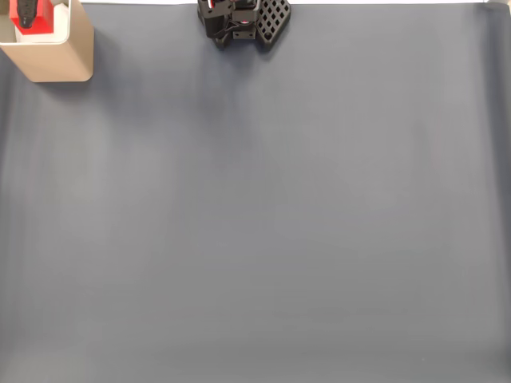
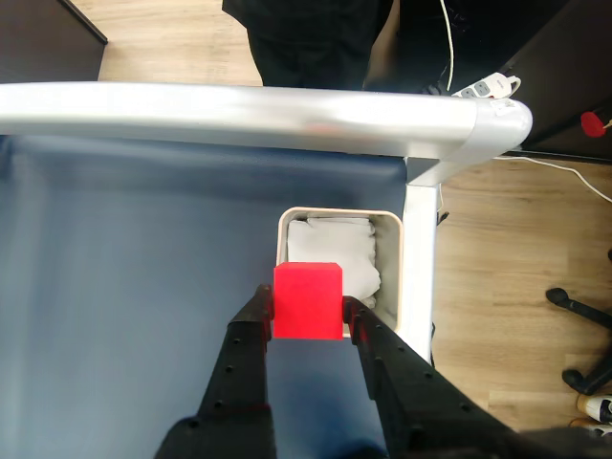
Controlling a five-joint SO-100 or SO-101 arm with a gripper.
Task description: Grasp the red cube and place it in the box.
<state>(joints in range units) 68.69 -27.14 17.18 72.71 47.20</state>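
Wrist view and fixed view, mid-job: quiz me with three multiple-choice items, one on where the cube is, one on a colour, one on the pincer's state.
1. Where is the red cube?
A. On the blue mat
B. Between the pincer fingers, above the box
C. On the wooden floor

2. What colour is the box's inside?
A. White
B. Black
C. Green

3. What state is the pincer in?
A. Open, holding nothing
B. Shut on the red cube
C. Shut on the box wall

Answers:
1 B: the wrist view shows the cube held between both fingers, overlapping the box's near rim.
2 A: white lining shows inside the tan walls.
3 B: both fingers press the cube's sides.
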